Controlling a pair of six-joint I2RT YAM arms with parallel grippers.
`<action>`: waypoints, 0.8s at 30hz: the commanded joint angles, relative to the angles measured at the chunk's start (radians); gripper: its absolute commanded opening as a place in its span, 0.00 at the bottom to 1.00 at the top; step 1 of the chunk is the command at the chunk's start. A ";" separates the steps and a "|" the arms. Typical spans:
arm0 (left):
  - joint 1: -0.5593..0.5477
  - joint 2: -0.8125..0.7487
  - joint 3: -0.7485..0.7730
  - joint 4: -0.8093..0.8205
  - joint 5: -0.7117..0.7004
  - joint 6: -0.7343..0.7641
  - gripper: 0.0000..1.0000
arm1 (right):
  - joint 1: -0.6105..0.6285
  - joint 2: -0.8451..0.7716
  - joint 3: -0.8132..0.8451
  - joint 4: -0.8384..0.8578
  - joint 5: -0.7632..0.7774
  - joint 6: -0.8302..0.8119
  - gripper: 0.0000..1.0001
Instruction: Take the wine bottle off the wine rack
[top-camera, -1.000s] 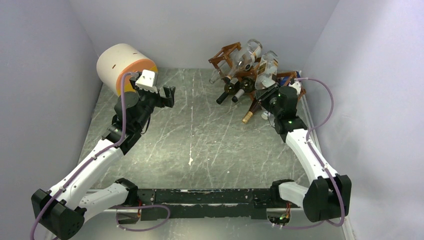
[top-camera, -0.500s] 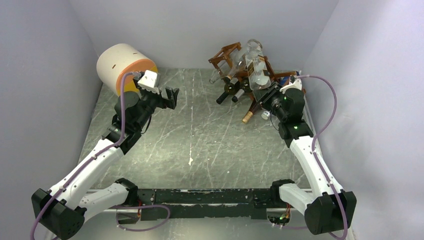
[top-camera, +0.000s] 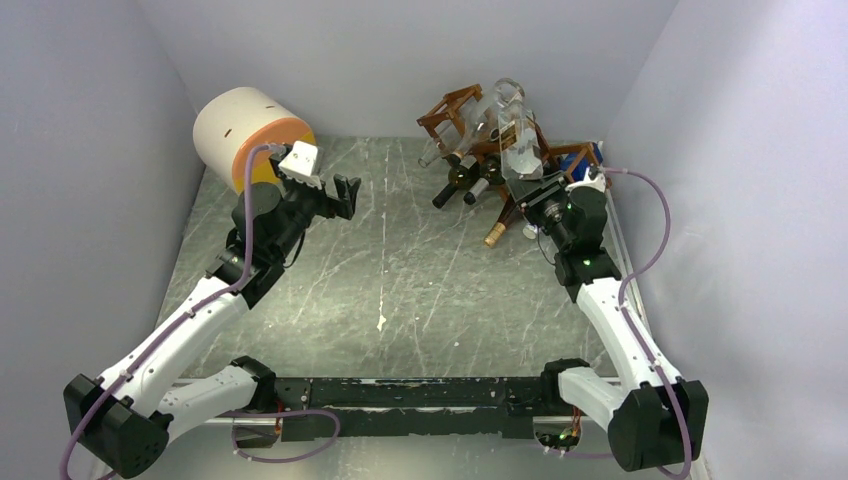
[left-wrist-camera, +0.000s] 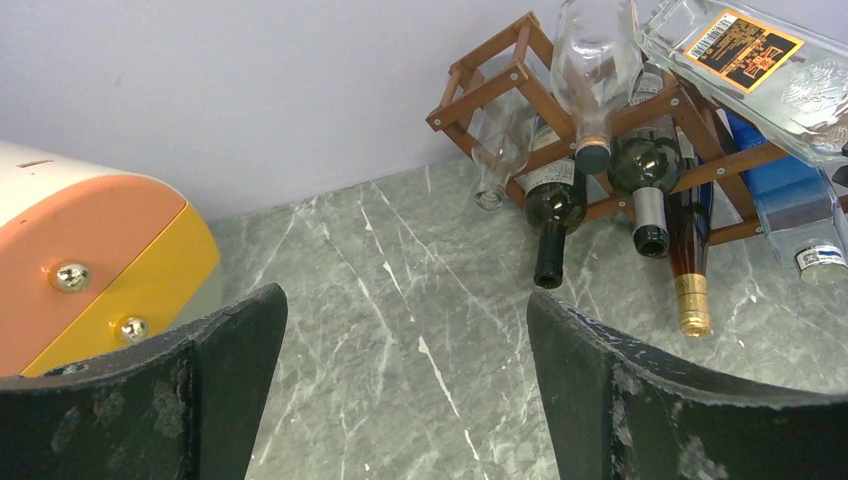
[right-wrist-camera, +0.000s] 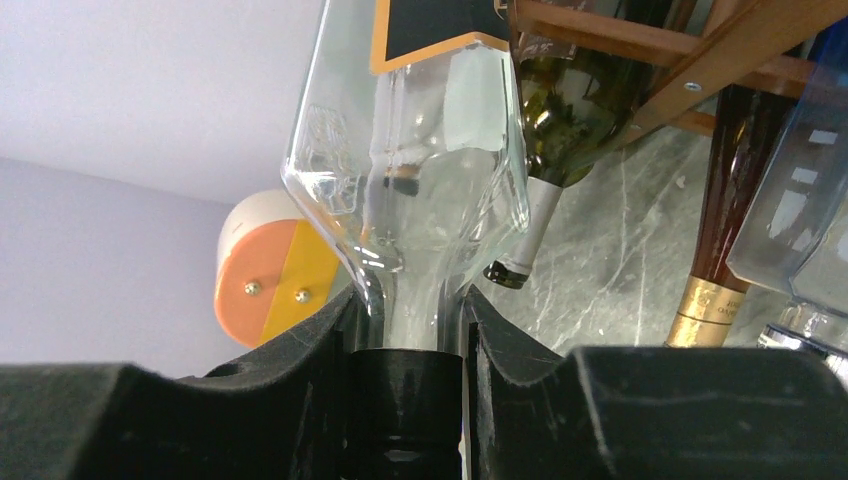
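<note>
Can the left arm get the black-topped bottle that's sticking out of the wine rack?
Probably yes. The left gripper is open, facing the black-topped bottle across bare table, with nothing between. The right gripper holds the clear bottle farther right.

The left arm stretched forward from its base, forearm angled up. The left gripper (top-camera: 341, 196) was held level, its jaws spread wide apart. The right arm reached ahead with its wrist nearly level. The right gripper (right-wrist-camera: 408, 340) was clamped on the neck of the wine bottle (right-wrist-camera: 400, 180), whose body rose just past the fingertips.
</note>
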 joint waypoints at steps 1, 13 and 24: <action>-0.011 0.005 0.038 -0.005 0.023 -0.006 0.93 | 0.002 -0.069 0.005 0.225 -0.040 0.046 0.00; -0.014 0.020 0.046 -0.009 0.099 -0.005 0.93 | 0.002 -0.146 0.041 0.168 -0.126 0.002 0.00; -0.017 0.141 0.065 0.040 0.223 -0.141 0.93 | -0.001 -0.079 -0.017 0.223 -0.168 0.093 0.00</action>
